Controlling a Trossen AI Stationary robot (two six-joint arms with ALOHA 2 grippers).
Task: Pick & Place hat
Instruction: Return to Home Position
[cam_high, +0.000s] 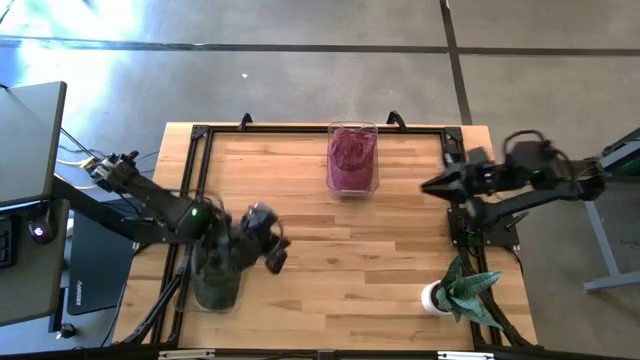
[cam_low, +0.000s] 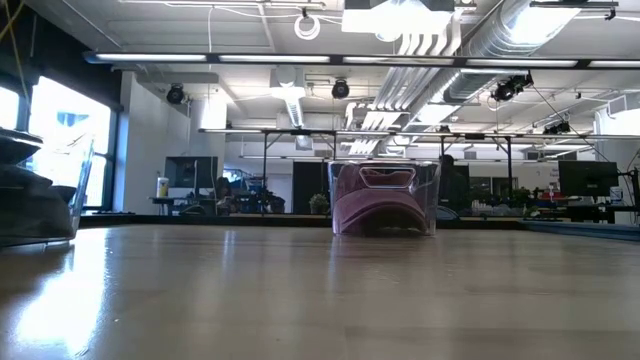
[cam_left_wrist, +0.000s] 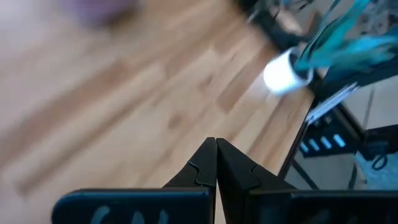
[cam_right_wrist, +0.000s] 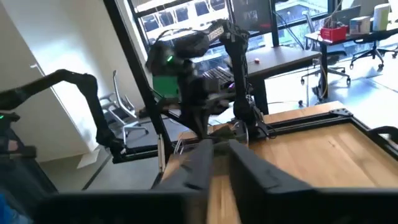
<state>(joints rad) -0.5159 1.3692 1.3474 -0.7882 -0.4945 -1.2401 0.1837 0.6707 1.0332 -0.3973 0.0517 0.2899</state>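
Note:
The maroon hat (cam_high: 351, 155) lies inside a clear bin (cam_high: 352, 185) at the far middle of the table. In the low view the hat (cam_low: 380, 205) rests on the bin's bottom. My left gripper (cam_high: 277, 262) hangs above the near left of the table, shut and holding nothing (cam_left_wrist: 216, 146). My right gripper (cam_high: 427, 186) is held level at the table's right edge, pointing toward the left. Its fingers stand a narrow gap apart with nothing between them (cam_right_wrist: 219, 147). Neither gripper is near the hat.
A second clear bin (cam_high: 215, 285) stands at the near left under my left arm and shows at the left edge of the low view (cam_low: 40, 190). A small plant in a white pot (cam_high: 458, 293) stands at the near right corner. A black frame (cam_high: 300, 130) runs along the table's edges.

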